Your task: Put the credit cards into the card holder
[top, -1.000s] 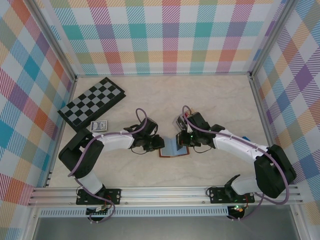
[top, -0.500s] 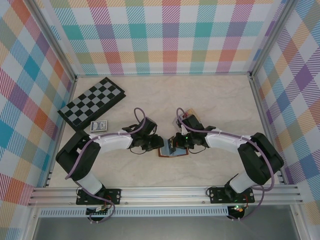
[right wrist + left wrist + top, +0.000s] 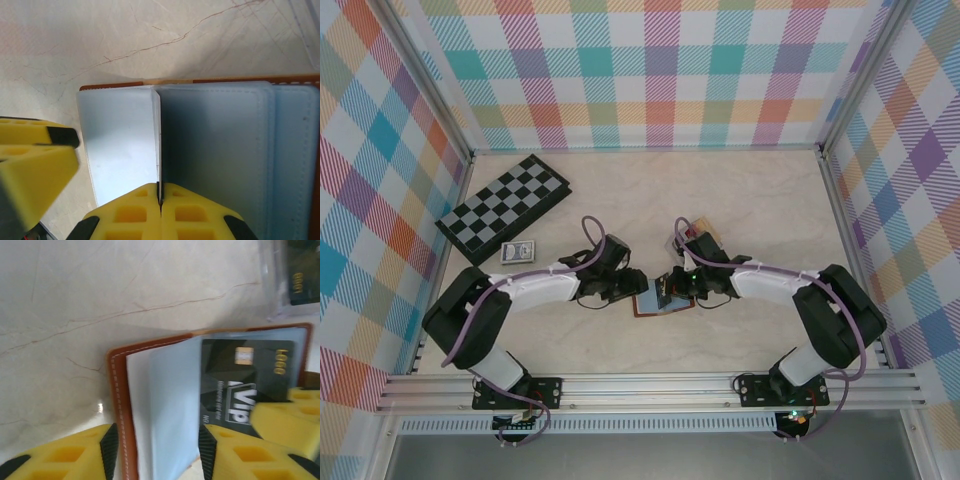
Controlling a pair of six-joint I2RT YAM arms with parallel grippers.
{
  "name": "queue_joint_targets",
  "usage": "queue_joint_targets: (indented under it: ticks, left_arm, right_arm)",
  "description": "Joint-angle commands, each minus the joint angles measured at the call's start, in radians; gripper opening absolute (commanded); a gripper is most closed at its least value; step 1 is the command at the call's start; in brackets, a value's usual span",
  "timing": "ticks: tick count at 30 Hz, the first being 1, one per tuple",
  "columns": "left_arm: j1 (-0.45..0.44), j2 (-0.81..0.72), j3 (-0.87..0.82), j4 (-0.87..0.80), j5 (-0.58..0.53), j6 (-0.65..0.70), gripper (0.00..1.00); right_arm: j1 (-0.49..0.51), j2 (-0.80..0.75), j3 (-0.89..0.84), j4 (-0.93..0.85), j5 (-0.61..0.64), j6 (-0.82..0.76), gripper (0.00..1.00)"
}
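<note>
Centrally in the top view, the open card holder [image 3: 658, 302] is flanked by both grippers. One sleeve [image 3: 120, 145] is pinched by the closed right gripper [image 3: 160, 202]. The holder's left edge is straddled by the parted left gripper [image 3: 157, 454], with a black card [image 3: 245, 375] seen inside at right.

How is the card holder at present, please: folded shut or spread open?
Spread open: the card holder lies on the table, its pale blue sleeves exposed inside the brown leather edge.

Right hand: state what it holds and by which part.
The right hand pinches one clear sleeve page of the card holder by its edge, jaws shut.
</note>
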Motion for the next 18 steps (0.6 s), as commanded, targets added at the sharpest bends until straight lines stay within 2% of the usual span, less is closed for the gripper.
queue_joint_targets:
  ticks: [1,4,7,18]
  left_arm:
    - [-0.011,0.034,0.019,-0.001,0.022,0.017,0.35]
    - [-0.011,0.044,0.021,-0.016,0.011,0.033,0.22]
    - [-0.011,0.057,0.025,-0.029,0.005,0.050,0.16]
    - [-0.011,0.085,0.045,-0.036,0.013,0.060,0.14]
  right_arm:
    - [-0.011,-0.040,-0.017,0.000,-0.026,0.011,0.05]
    - [-0.020,-0.067,-0.023,0.001,-0.035,0.008,0.05]
    - [-0.031,-0.076,-0.034,-0.006,-0.038,-0.001,0.05]
    - [-0.057,-0.053,-0.069,0.006,-0.064,-0.051,0.05]
